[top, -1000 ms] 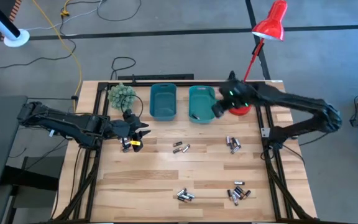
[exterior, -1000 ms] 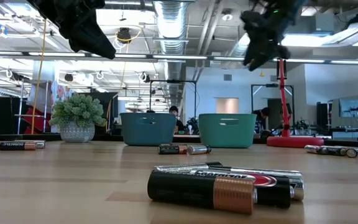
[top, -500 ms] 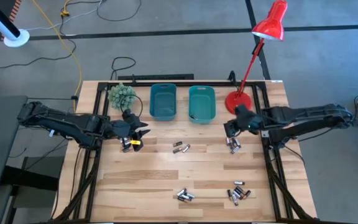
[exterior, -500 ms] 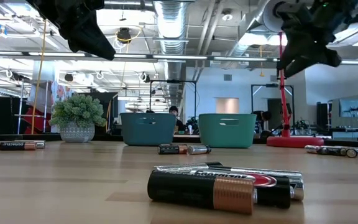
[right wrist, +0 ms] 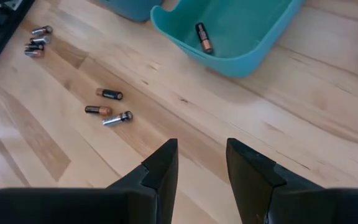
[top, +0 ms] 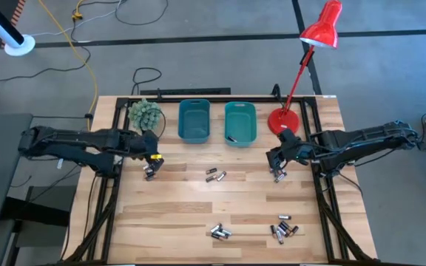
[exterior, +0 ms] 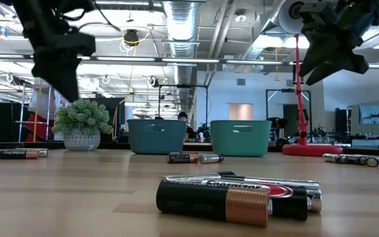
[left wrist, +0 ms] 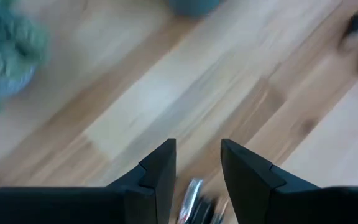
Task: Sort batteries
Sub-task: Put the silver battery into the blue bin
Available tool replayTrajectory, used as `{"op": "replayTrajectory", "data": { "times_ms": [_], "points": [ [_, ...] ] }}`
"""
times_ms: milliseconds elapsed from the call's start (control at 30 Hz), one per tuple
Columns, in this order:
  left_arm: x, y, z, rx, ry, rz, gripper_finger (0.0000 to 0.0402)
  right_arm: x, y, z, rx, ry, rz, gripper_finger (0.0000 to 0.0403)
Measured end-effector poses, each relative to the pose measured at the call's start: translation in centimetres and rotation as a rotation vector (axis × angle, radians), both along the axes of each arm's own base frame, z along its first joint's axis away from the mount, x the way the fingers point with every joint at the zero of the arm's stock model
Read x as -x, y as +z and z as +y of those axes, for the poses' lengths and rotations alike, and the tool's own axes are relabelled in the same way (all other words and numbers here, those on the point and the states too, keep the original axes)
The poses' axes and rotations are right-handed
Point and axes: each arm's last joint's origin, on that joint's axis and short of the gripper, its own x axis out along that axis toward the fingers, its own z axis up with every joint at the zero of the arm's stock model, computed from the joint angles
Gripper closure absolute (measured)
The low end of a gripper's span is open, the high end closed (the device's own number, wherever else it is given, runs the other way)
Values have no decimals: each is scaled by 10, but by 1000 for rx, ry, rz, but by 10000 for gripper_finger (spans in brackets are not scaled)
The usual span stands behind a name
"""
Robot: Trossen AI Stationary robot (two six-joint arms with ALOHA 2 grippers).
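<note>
Batteries lie in loose groups on the wooden table: one group at the left (top: 151, 171), one in the middle (top: 214, 176), one at the right (top: 278, 174), two near the front edge (top: 220, 233) (top: 283, 229). One battery (right wrist: 204, 37) lies in the right teal bin (top: 240, 123); the left teal bin (top: 194, 120) stands beside it. My left gripper (top: 152, 158) hangs open just above the left group, fingers slanting down, and a battery (left wrist: 192, 198) shows below them. My right gripper (top: 276, 158) hangs open above the right group with nothing between its fingers (right wrist: 202, 146).
A small potted plant (top: 145, 113) stands at the far left, close to my left arm. A red desk lamp has its base (top: 281, 123) at the far right, beside the right bin. Bare wood lies between the battery groups.
My right gripper has swung from over the right teal bin toward the near right and sunk, stopping above the right battery group. My left gripper has drawn back a little toward the table's left edge, rolled and tipped its fingers down over the left batteries. No battery has moved.
</note>
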Motion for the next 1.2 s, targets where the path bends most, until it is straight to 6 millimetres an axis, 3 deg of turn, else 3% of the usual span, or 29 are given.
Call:
{"op": "replayTrajectory", "data": {
  "times_ms": [267, 667, 1200],
  "points": [
    [9, -5, 13, 83, -29, 100, 278, 0, 0, 0, -12, -14, -10, 251],
    [22, -46, 11, 130, -74, 225, 278, -3, 2, 0, -19, -18, -41, 251],
    [23, -69, 9, 139, -179, 203, 278, -3, 3, 0, -20, -18, -50, 251]
  ]
}}
